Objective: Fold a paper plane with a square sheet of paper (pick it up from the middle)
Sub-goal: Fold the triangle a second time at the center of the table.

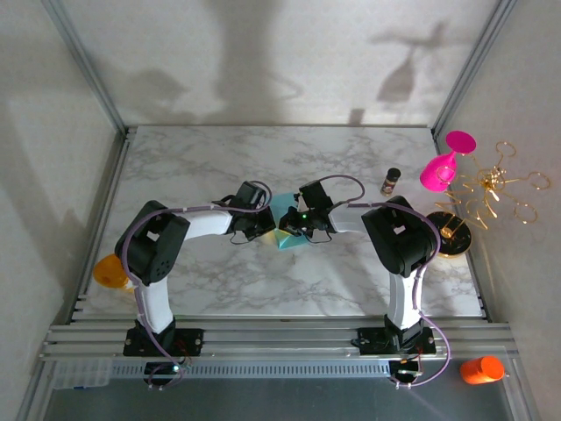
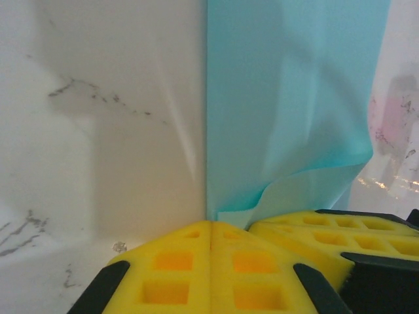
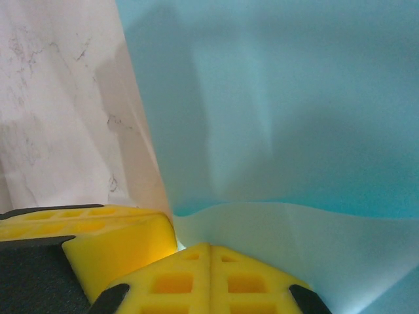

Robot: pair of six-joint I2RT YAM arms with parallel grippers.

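table (image 1: pixel 219 289): white marble | walls (image 1: pixel 263 53): plain, pale | L gripper (image 2: pixel 209 258) + R gripper (image 3: pixel 209 265): jaws closed, tips at teal paper (image 1: pixel 285 239), mid-table

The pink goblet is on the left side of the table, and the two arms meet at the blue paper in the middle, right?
Not quite: the top view shows the pink goblet on the right side, beside the gold wire stand. The rest holds: the left gripper and right gripper meet at the square sheet of paper in the middle.
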